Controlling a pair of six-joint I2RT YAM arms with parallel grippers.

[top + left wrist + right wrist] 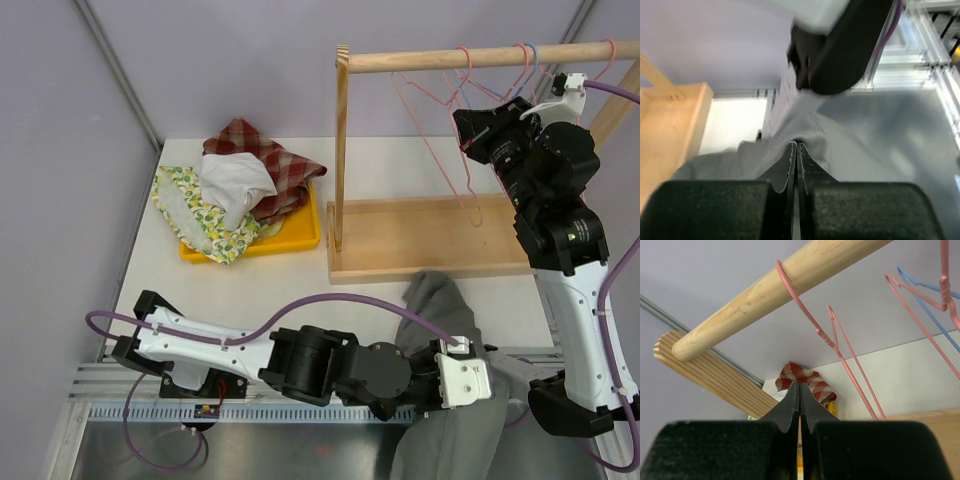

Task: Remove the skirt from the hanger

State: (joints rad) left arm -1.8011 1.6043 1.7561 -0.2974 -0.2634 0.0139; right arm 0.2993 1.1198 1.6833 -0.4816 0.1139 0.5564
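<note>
Skirt (805, 135) cloth, grey and finely ribbed, is pinched between the closed left fingers (782, 172), a fold running straight into the seam where they meet. That grip looks meant to carry the garment clear of the rack. In the overhead view it lies at lower centre-right, draped from the bench (250, 280) over the near edge, well apart from the wire hangers, so I judge it already off.

The right fingers (789, 407) are pressed shut on nothing, raised just under the wooden rail (790, 280) beside a pink hanger (826, 339), probably there to steady or free the wire.

Hard to make out:
- From above, the left fingers are hidden under the white wrist housing, so the grip shows only in the wrist view.
- The skirt's lower part runs off the bottom of the frame, and the arm covers part of it.
- I cannot tell which hanger carried it.
- A dark blurred shape fills the upper middle of the left wrist view; I cannot name it.
- Clothes piled in the yellow tray (300, 235) at upper left overlap, so their count is unclear.
</note>
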